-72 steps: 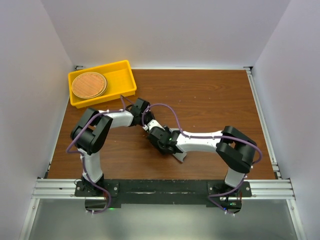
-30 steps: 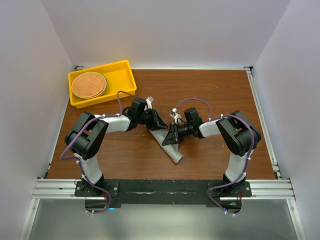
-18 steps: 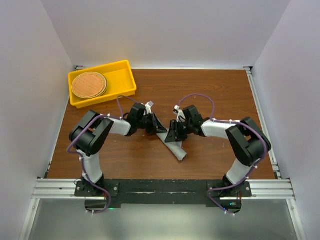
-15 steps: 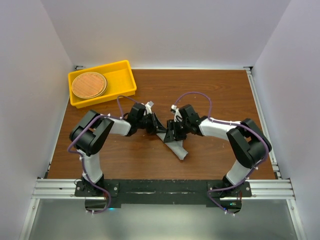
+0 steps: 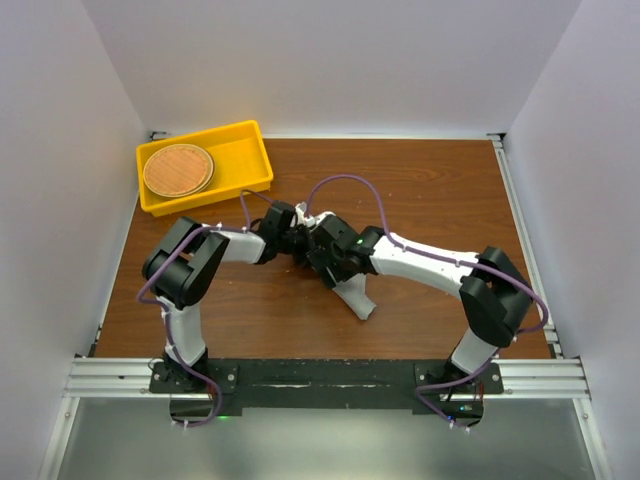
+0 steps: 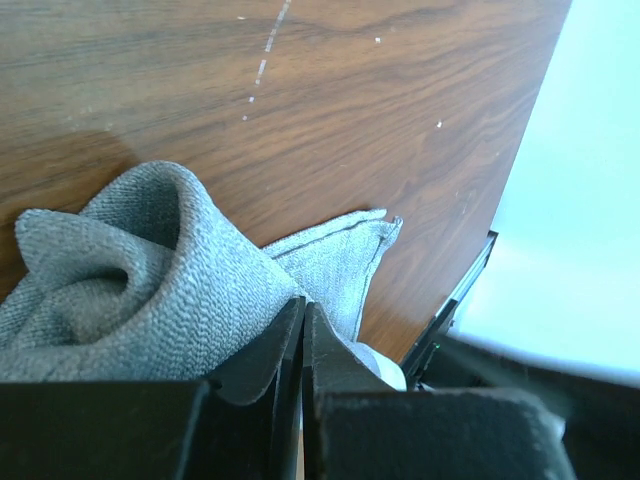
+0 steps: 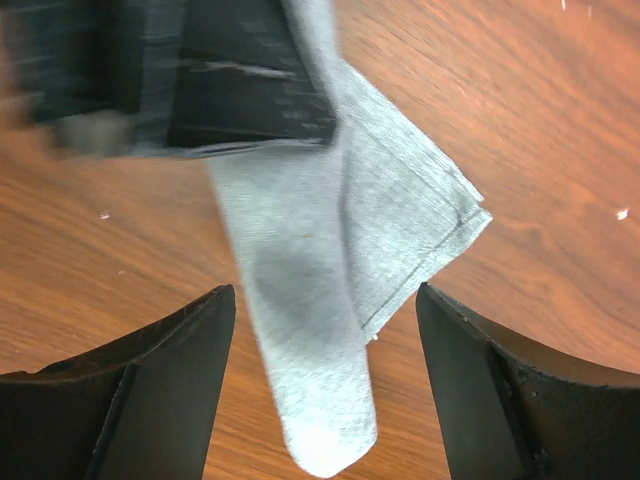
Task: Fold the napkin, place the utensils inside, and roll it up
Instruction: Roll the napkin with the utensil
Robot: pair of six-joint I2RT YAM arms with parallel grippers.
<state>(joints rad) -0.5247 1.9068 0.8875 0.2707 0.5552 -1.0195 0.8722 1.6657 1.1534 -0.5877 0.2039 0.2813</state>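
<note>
The grey napkin [image 5: 356, 296] lies rolled into a narrow tube on the wooden table, one loose corner [image 7: 440, 215] sticking out beside it. My left gripper [image 5: 299, 243] is at the tube's upper end, its jaws pressed shut [image 6: 302, 318] on the cloth [image 6: 130, 290]. Over the roll hovers my right gripper [image 5: 335, 268], open wide [image 7: 325, 345], with its fingers either side of the tube's rounded lower end [image 7: 320, 420] and touching nothing. The utensils are hidden from every view.
A yellow tray [image 5: 243, 158] at the back left holds a round brown woven disc [image 5: 178, 170]. Both arms meet over the table's middle. White walls close in the left, right and back; a metal rail [image 5: 320, 378] runs along the near edge.
My right gripper has let go, opened wide and risen over the roll. My left gripper has closed on the napkin's upper end and barely shifted.
</note>
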